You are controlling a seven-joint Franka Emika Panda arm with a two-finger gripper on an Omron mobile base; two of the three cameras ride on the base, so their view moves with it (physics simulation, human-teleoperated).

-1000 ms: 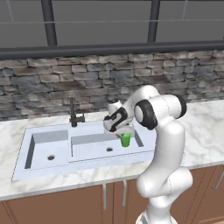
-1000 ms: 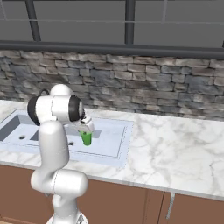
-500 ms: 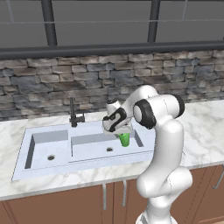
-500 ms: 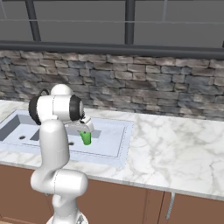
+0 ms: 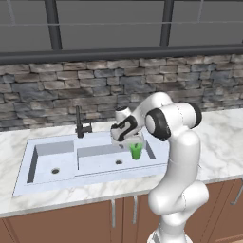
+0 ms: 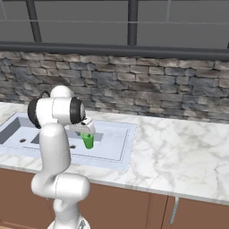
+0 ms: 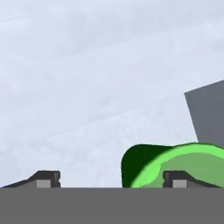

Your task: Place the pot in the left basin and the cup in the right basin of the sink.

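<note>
Gripper (image 7: 107, 177) stands with its fingers spread wide, one tip well clear of the cup (image 5: 135, 151) and the other at its rim, so nothing is clamped; it looks like a release. Going left to right along the sink (image 5: 23, 182): the left basin (image 5: 47, 166) holds just its drain hole, a dark faucet (image 5: 79, 124) rises at the back rim, then the right basin (image 5: 102, 161) carries the green cup upright near its right end, under the hand. I cannot find the pot. Marble counter (image 6: 179, 152) runs on rightward beneath a rough stone wall (image 6: 170, 89).
</note>
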